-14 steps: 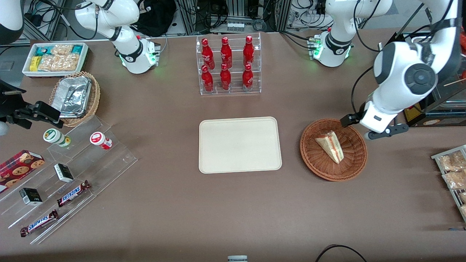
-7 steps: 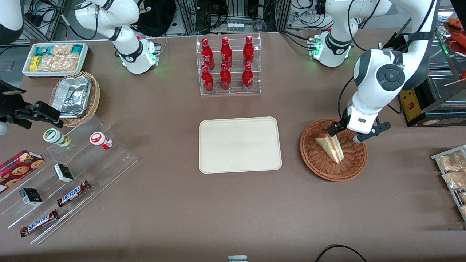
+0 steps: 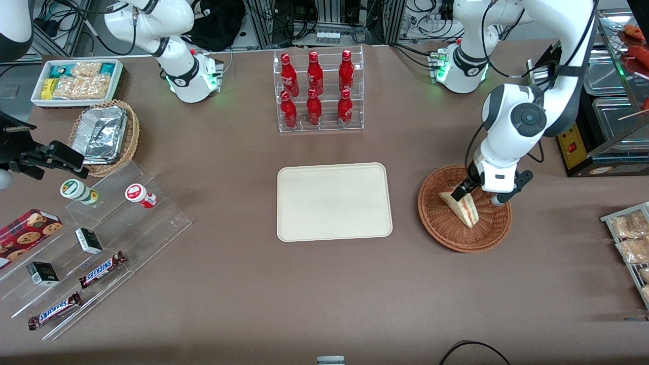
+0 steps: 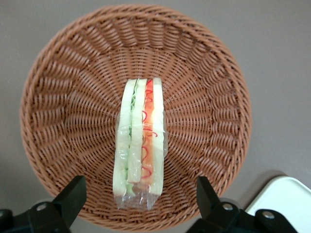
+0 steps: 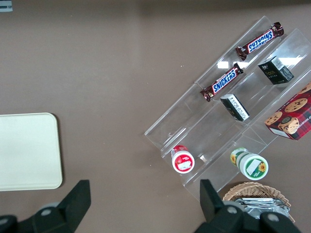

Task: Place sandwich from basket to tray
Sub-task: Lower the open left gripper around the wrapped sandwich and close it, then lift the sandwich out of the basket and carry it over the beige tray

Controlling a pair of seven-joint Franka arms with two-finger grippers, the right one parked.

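One sandwich (image 4: 139,145) lying in the basket (image 4: 53,87)
Gripper (image 4: 138,199) hovers directly above the sandwich, fingers (image 4: 73,191) spread wide.

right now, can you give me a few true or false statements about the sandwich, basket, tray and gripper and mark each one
1. The sandwich lies in the basket. True.
2. The gripper is shut on the sandwich. False: it is open, one finger on each side of the sandwich, touching neither side.
3. The tray has nothing on it. True.
4. The sandwich is unwrapped. False: clear film covers it, bunched at one end.
5. The gripper is above the tray. False: it is above the basket, over the sandwich.
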